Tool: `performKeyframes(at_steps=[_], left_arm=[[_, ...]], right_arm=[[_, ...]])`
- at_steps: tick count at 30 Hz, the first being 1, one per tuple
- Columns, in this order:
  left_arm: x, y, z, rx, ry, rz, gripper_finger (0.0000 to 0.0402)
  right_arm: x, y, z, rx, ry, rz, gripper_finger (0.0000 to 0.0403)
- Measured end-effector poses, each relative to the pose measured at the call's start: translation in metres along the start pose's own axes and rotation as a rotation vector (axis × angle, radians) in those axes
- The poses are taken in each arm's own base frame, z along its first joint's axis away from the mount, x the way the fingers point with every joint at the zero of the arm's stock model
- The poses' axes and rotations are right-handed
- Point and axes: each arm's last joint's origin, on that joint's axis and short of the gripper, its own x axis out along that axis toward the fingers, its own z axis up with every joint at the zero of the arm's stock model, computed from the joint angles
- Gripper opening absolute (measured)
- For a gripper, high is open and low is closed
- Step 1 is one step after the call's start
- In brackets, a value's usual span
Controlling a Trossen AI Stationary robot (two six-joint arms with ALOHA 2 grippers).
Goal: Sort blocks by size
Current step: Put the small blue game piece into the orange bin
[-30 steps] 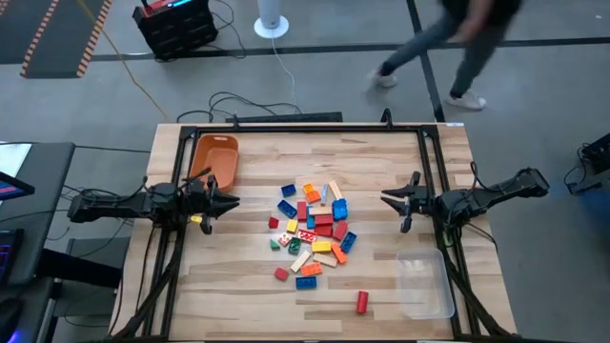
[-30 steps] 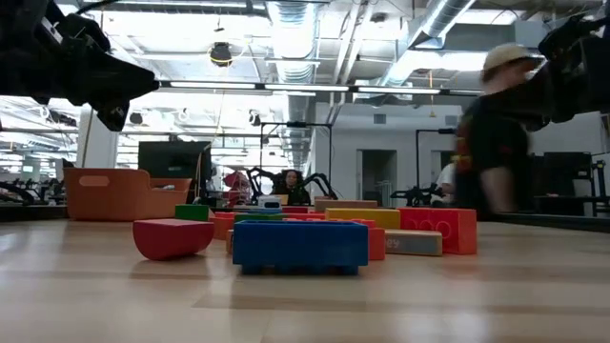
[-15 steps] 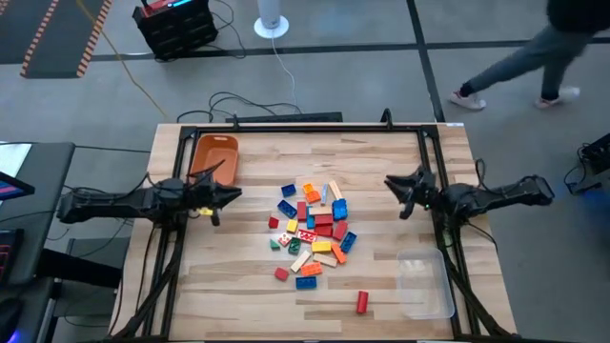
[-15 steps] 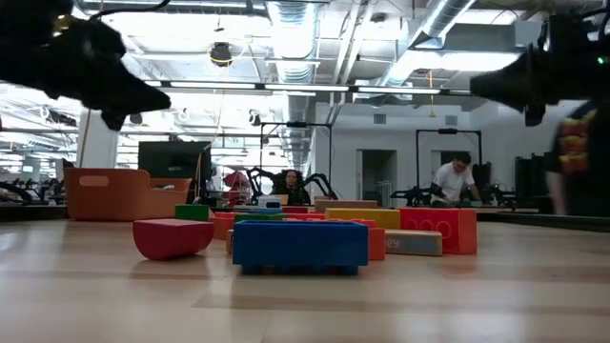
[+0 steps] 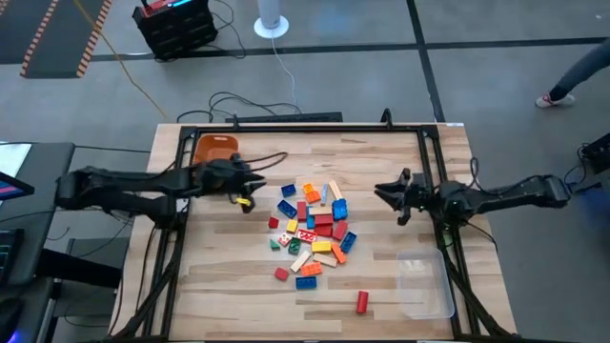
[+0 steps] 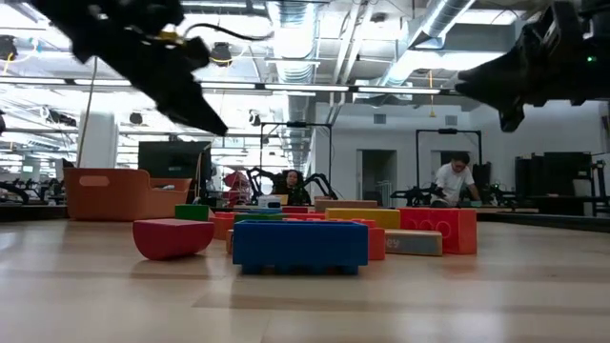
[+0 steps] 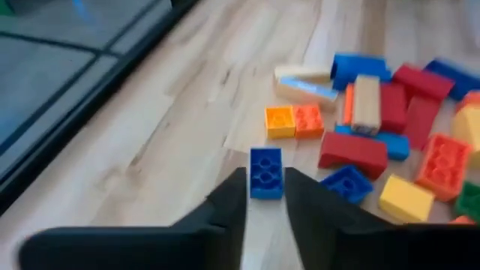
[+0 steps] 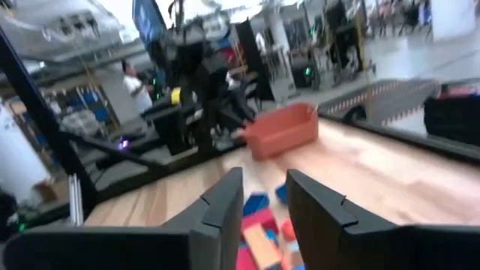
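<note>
Blocks: a loose heap of red, blue, orange, yellow, green and tan bricks in the middle of the table, long rectangles mixed with small cubes.
Outliers: a red block lies apart on the near side of the heap, close to the clear tray; another small red block sits just off the heap's left edge.
Nearest blocks, low view: a blue brick in front, a red rounded piece beside it, a large red brick behind.
Left gripper: above the table at the left edge of the heap, pointing toward it; jaws slightly parted, empty. In the left wrist view a small blue brick shows just past the jaw tips, lying on the table, not gripped.
Right gripper: raised above the table to the right of the heap, aimed toward it; jaws apart with a narrow gap, holding nothing.
Orange bin: far left corner of the table, partly covered by the left arm.
Clear tray: near right corner of the table, well apart from the heap.
Background: a seated person in the room beyond the table.
</note>
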Motion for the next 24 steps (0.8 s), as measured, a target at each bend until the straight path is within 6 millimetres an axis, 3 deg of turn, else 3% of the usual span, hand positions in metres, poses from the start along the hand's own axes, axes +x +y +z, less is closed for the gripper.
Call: performKeyframes(at_steps=[5,11,19,24], left_arm=[[0.036,-0.007,0.014,0.055,0.143,-0.030,0.0181],[0.079,-0.017,0.021,0.112,0.284,-0.116,0.0241],[0.120,-0.021,0.037,0.178,0.355,-0.146,0.0266],[0.136,-0.015,0.028,0.147,0.414,-0.127,0.0267]], right_arm=[[0.013,0.005,-0.012,-0.015,0.051,-0.010,0.0190],[0.024,0.013,-0.028,-0.037,0.080,-0.019,0.0239],[0.049,0.028,-0.034,-0.124,0.136,-0.016,0.0246],[0.064,0.035,-0.037,-0.163,0.190,-0.030,0.0246]])
